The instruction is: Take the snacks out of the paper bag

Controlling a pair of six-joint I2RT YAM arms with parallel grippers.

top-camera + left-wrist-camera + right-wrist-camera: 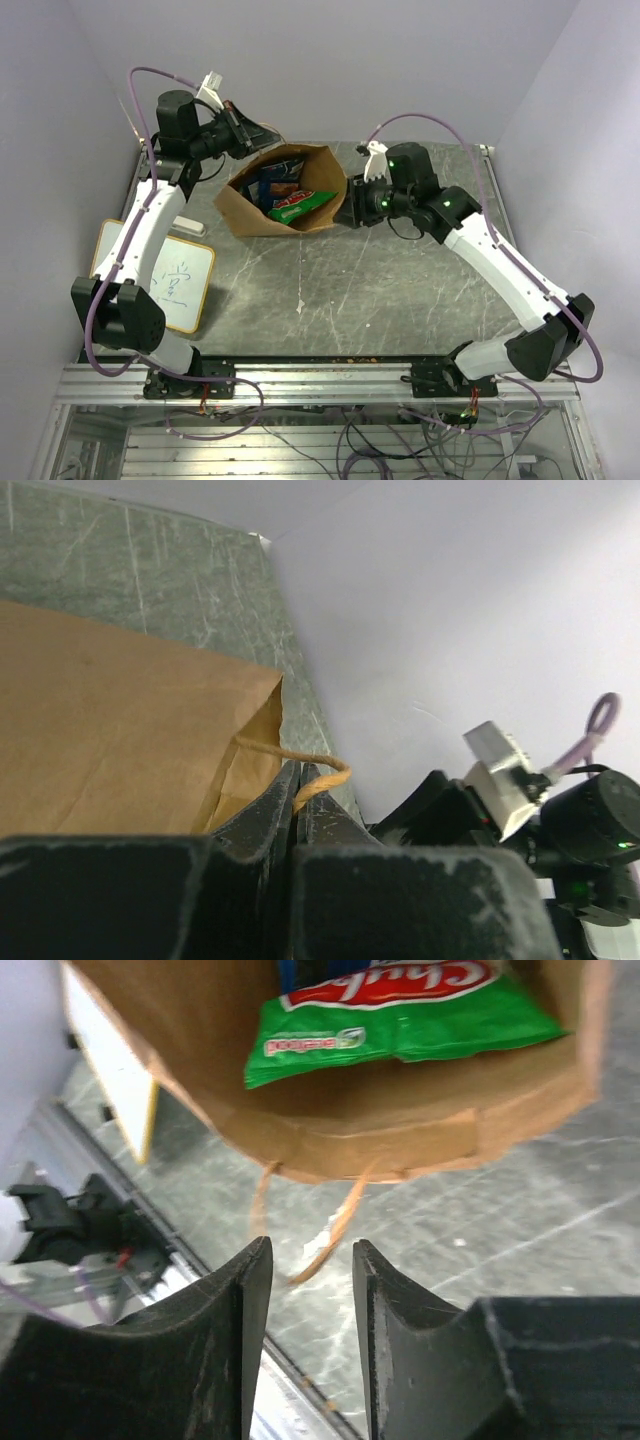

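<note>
The brown paper bag [248, 216] stands at the back of the table, its mouth open upward. Inside lie snacks: a green-white packet with a red logo [301, 207] and a blue one [274, 181]. My left gripper [262, 137] is at the bag's far-left rim, shut on its string handle [312, 759], with the bag's side [100, 730] just below. My right gripper [352, 200] is at the bag's right rim, open. The other string handle [335, 1230] dangles loose just ahead of its fingertips [311, 1250]. Beyond that handle are the bag's rim [380, 1145] and the green packet [400, 1020].
A small whiteboard [180, 281] with writing lies at the left of the table, beside my left arm. The purple walls stand close behind and to both sides. The metal frame rail [320, 380] runs along the near edge.
</note>
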